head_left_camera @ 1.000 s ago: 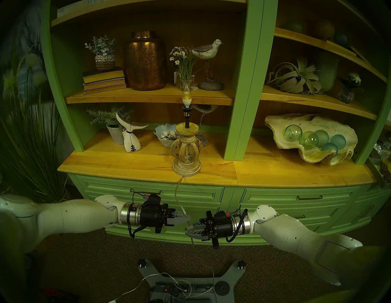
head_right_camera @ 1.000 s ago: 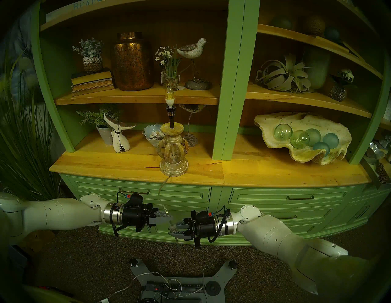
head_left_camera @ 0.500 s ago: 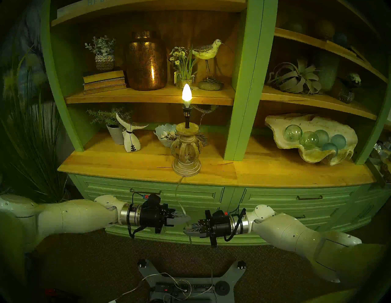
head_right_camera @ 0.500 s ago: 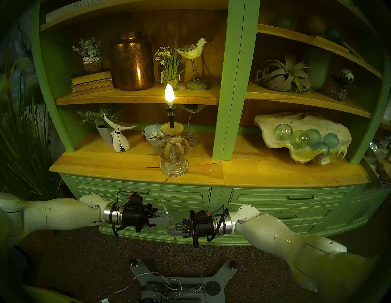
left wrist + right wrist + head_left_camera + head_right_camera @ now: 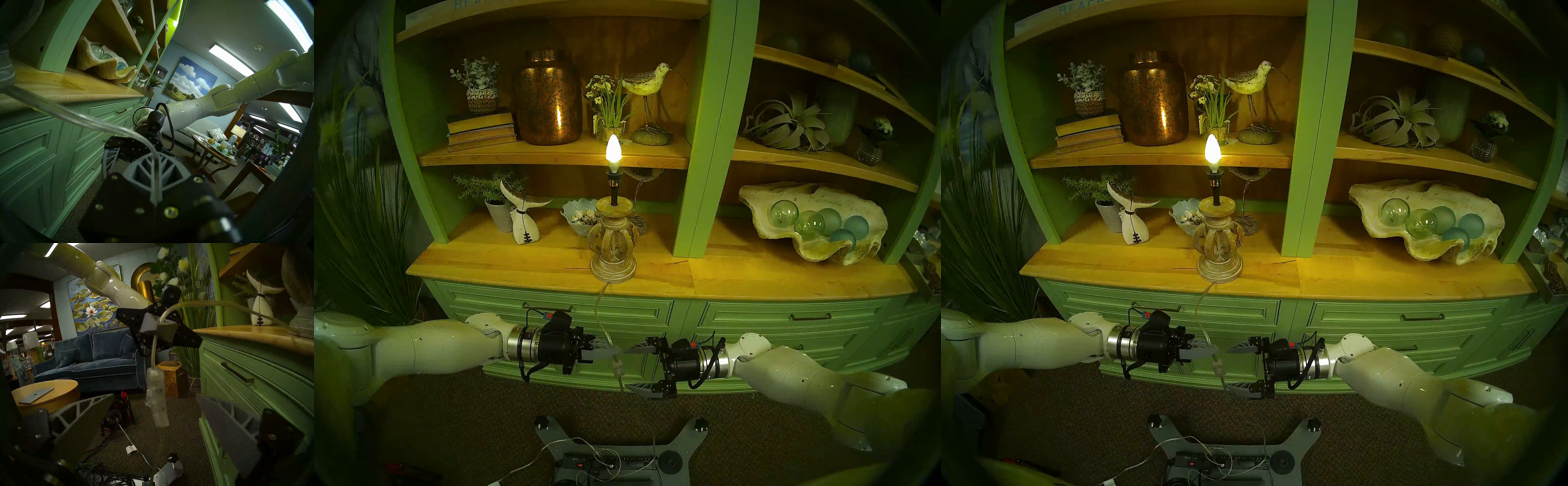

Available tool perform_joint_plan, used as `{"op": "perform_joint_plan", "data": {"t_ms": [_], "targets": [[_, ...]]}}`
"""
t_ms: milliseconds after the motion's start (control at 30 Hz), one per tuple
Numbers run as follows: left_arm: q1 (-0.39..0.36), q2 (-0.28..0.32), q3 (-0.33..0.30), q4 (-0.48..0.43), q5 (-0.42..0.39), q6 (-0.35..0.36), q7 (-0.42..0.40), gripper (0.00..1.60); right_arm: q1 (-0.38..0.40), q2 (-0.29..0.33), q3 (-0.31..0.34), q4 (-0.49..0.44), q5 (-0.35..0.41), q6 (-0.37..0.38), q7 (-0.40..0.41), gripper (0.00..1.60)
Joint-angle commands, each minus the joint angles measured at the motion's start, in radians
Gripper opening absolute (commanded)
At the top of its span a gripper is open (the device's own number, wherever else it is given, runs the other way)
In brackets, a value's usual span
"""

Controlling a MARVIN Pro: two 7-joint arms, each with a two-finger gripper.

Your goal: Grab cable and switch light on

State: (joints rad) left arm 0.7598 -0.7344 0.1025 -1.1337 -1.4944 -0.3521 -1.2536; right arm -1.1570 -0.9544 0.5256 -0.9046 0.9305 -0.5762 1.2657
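Observation:
The light's candle-shaped bulb [image 5: 614, 148] [image 5: 1212, 148] glows on its whitewashed wooden lamp base [image 5: 613, 251] at the counter's front edge. The clear cable [image 5: 598, 312] hangs from the base down the drawer fronts. My left gripper [image 5: 615, 351] [image 5: 1215, 351] is shut on the cable, which the left wrist view shows running in between its fingers [image 5: 153, 162]. The clear inline switch [image 5: 617, 368] [image 5: 1217, 366] [image 5: 157, 400] hangs free just below that grip. My right gripper [image 5: 629, 369] [image 5: 1229, 369] is open, its jaws wide apart on either side of the switch, not touching it.
The green cabinet's wooden counter [image 5: 517, 268] and drawers [image 5: 619, 312] stand right behind both grippers. Below them the robot's base [image 5: 612, 461] carries a power strip and loose cords on the carpet. Tall grass [image 5: 365, 237] stands at the left. A copper jar [image 5: 548, 101] sits on the shelf.
The bulb went from dark to lit. My right gripper closed on the switch, then opened wide and drew back to the right. The switch now hangs free; the left gripper has not moved.

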Motion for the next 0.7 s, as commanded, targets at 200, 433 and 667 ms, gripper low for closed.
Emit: {"op": "perform_joint_plan", "data": {"t_ms": [200, 433, 667], "targets": [[-0.019, -0.002, -0.014, -0.004, -0.004, -0.002, -0.001, 0.00, -0.143, 0.187, 0.087, -0.054, 0.040, -0.117, 0.006, 1.60], [-0.017, -0.003, -0.012, -0.003, -0.003, -0.003, 0.001, 0.00, -0.243, 0.265, 0.068, -0.110, 0.047, -0.167, -0.067, 1.60], [-0.016, -0.003, -0.011, -0.002, -0.002, -0.003, 0.003, 0.00, -0.335, 0.356, 0.063, -0.161, 0.066, -0.227, -0.151, 1.60]]}}
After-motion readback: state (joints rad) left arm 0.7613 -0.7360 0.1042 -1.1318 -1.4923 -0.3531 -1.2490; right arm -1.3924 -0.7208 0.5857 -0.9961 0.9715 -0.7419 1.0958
